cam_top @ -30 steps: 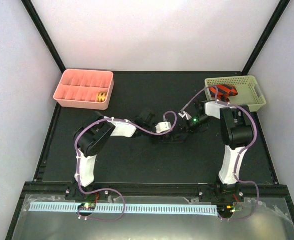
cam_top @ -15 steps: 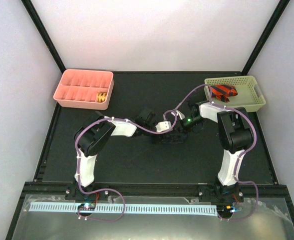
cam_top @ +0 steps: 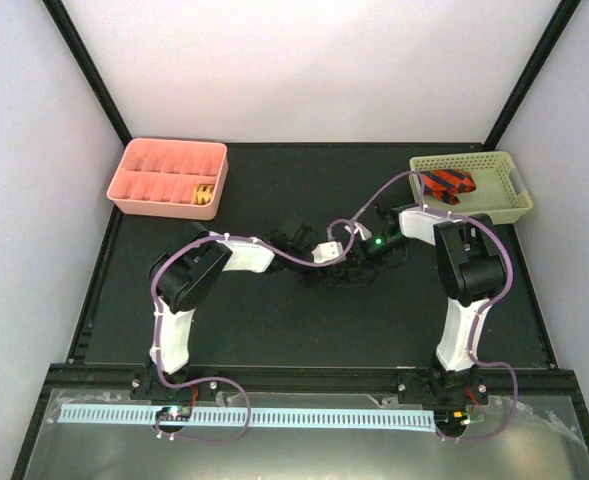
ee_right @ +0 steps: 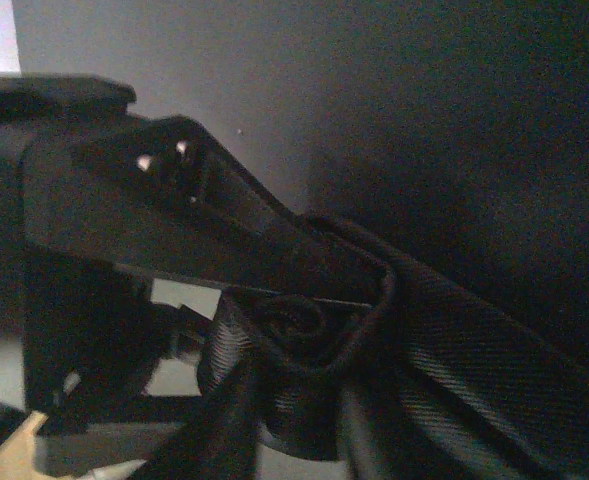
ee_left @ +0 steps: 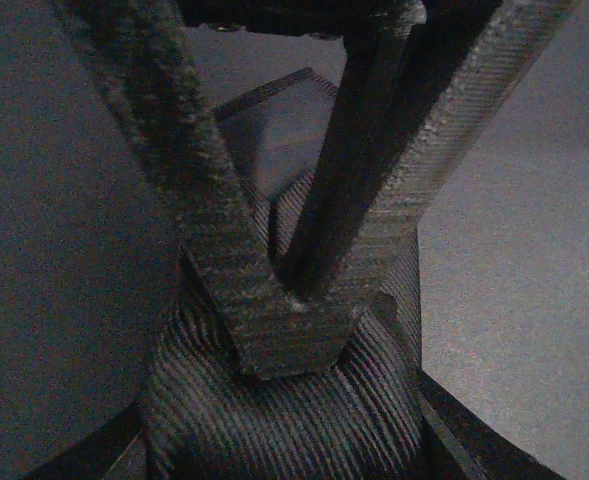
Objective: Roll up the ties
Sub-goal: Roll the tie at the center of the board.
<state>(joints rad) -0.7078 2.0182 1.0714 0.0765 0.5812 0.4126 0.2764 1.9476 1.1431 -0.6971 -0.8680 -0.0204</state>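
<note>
A dark striped tie (ee_left: 284,420), partly rolled, lies at the middle of the black mat (cam_top: 274,320). My left gripper (ee_left: 292,305) is shut, its fingertips meeting on top of the roll with a strip of the tie running up between the fingers. My right gripper (ee_right: 314,340) is closed around the roll's spiral end (ee_right: 294,325), and the loose tail (ee_right: 494,370) trails to the right. In the top view both grippers meet, the left (cam_top: 342,272) and the right (cam_top: 364,258). The tie is barely visible there against the mat.
A pink compartment tray (cam_top: 134,185) at the back left holds a rolled yellow tie (cam_top: 204,193). A pale green basket (cam_top: 494,205) at the back right holds a red and black striped tie (cam_top: 446,183). Cables loop over both arms.
My right gripper has shifted a little left, closer against the left gripper at the roll. The left arm has hardly moved.
</note>
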